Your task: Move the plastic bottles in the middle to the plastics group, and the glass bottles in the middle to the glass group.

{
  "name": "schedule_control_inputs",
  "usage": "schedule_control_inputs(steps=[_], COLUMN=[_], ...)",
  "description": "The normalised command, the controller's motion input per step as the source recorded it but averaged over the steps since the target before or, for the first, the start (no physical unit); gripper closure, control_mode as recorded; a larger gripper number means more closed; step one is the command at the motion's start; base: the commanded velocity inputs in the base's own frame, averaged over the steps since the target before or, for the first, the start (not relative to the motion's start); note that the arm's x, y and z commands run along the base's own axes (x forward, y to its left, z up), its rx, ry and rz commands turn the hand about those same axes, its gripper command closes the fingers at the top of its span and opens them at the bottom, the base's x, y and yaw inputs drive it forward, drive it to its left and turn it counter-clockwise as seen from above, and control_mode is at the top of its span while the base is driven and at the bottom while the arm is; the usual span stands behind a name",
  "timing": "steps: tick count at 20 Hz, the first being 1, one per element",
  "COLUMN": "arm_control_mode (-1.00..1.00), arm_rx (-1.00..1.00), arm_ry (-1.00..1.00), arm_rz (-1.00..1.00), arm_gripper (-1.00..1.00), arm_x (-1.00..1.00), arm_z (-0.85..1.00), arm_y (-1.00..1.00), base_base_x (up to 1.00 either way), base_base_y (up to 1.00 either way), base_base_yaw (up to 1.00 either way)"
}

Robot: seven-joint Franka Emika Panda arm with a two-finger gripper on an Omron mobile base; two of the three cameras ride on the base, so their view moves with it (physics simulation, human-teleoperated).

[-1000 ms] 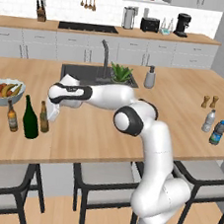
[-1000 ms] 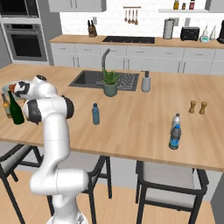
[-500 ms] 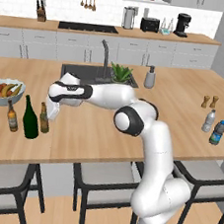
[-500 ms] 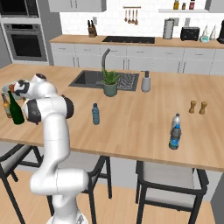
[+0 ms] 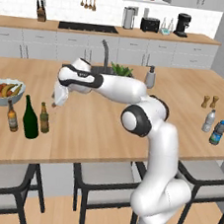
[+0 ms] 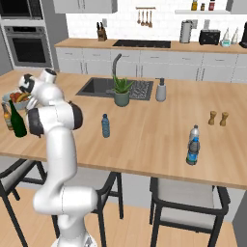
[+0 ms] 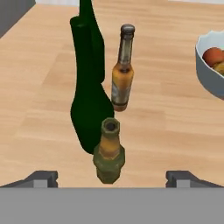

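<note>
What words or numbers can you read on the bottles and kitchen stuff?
None can be read.
Amber beer bottle: its label is a pale patch with no letters showing.
Brown beer bottle: its label is pale and too blurred to read.
Blue bottle: no readable print.

No text, brand, number or sign can be read anywhere. The label on the beer bottle (image 7: 121, 85) near the fruit bowl (image 7: 206, 70) is only a pale patch, and the nearer beer bottle (image 7: 109, 154) likewise shows a label too blurred to read.
</note>
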Motion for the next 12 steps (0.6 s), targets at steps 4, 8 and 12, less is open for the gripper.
schedule_control_inputs(steps=[4, 8, 12], arm_control_mode=[-1.00, -1.00, -1.00], arm_rx=[0.01, -0.01, -0.07], arm_ry=[0.14, 0.25, 0.21], arm_rz=[-0.18, -0.30, -0.49], arm_gripper=[-1.00, -1.00, -1.00], arm_x=[-0.13, -0.05, -0.20], arm_z=[0.24, 0.11, 0.02], arm_y=[-0.82, -0.80, -0.63], base_base_x=[0.00, 0.00, 0.00], base_base_y=[0.00, 0.00, 0.00], base_base_yaw=[0.00, 0.00, 0.00])
